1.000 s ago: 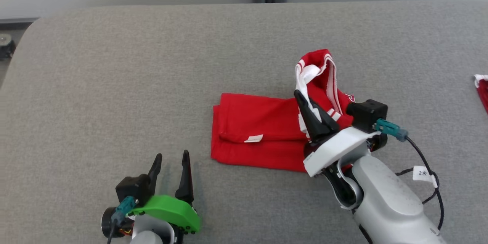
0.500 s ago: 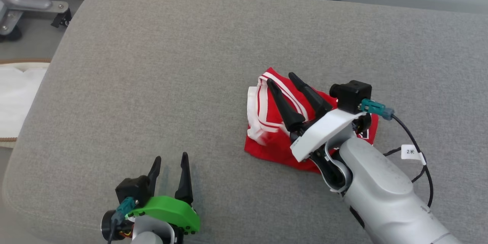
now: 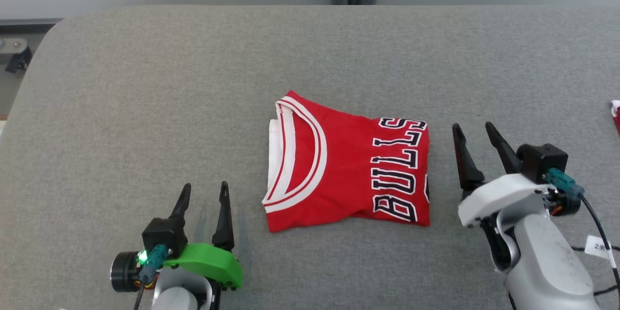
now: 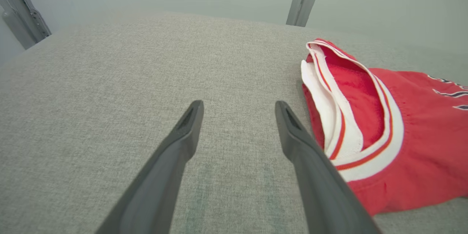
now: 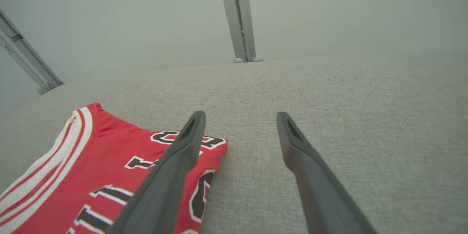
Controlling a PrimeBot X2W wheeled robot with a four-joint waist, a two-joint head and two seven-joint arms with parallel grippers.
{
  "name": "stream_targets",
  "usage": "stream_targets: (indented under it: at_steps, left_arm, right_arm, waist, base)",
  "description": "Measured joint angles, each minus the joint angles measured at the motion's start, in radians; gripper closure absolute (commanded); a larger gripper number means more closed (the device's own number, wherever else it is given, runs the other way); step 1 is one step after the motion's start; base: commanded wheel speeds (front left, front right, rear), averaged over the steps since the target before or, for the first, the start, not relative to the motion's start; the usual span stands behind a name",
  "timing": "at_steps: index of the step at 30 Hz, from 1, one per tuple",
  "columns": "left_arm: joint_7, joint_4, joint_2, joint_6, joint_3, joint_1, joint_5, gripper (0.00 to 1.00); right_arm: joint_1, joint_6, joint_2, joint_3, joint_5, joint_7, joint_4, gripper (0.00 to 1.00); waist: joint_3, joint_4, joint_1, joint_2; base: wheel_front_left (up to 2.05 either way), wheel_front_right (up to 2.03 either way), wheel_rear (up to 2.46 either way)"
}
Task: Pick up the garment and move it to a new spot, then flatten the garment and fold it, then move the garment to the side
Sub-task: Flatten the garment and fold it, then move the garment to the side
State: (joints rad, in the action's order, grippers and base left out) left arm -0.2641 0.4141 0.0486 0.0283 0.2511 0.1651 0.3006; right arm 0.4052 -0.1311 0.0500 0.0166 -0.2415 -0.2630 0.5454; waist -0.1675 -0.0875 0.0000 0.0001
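Fold looks done. The jersey [image 3: 346,167] lies as a compact, near-square packet at frame centre on the grey pad [image 3: 145,82], nothing holding it. I judge the pick-up, flattening and folding finished. What is left is the last shift to the side, since the packet sits mid-pad.

Left gripper [image 3: 205,185] at lower left: fingers spread wide, empty, near the packet's left edge but apart from it. Right gripper [image 3: 472,127] at right: also wide and empty, just beside the right edge.

Jersey: red, with white-and-red striped neck trim curving down the left half. Black-and-white "BULLS" lettering runs sideways on the right half. Top left corner peaks, and the bottom edge is a bit uneven. From the left wrist, the collar layers gape slightly.
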Motion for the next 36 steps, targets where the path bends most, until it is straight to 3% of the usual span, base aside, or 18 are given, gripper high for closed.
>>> stream_targets:
  at_steps: [11,21,27,32,36]
  left_arm:
    - [0.0,-0.017,0.0,-0.007,-0.049,-0.069,-0.165,0.0]
    - [0.0,-0.027,0.0,-0.01,-0.073,-0.134,-0.172,0.0]
    - [0.0,-0.055,0.0,-0.002,-0.05,-0.129,-0.162,0.0]
    - [0.0,-0.072,0.0,-0.002,-0.012,-0.061,-0.14,0.0]
    - [0.0,-0.066,0.0,-0.002,0.005,-0.029,-0.12,0.0]
  right_arm:
    - [-0.172,0.0,0.0,-0.127,0.113,0.0,-0.011,0.0]
    - [-0.255,0.0,0.0,-0.123,0.092,0.0,0.001,0.0]
    - [-0.214,0.0,0.0,-0.037,0.105,0.0,-0.007,0.0]
    - [-0.053,0.0,-0.001,0.086,0.099,0.0,-0.011,0.0]
    - [0.059,0.0,-0.003,0.154,0.092,0.0,0.111,0.0]
  waist:
    - [0.066,0.063,0.0,0.0]
    - [0.118,0.078,0.0,0.0]
    - [0.09,0.072,0.0,0.0]
    - [0.029,0.058,0.0,0.0]
    - [-0.022,0.038,0.0,0.0]
  base:
    - [0.0,0.0,0.0]
    - [0.0,0.0,0.0]
    - [0.0,0.0,0.0]
    - [0.0,0.0,0.0]
    - [0.0,0.0,0.0]
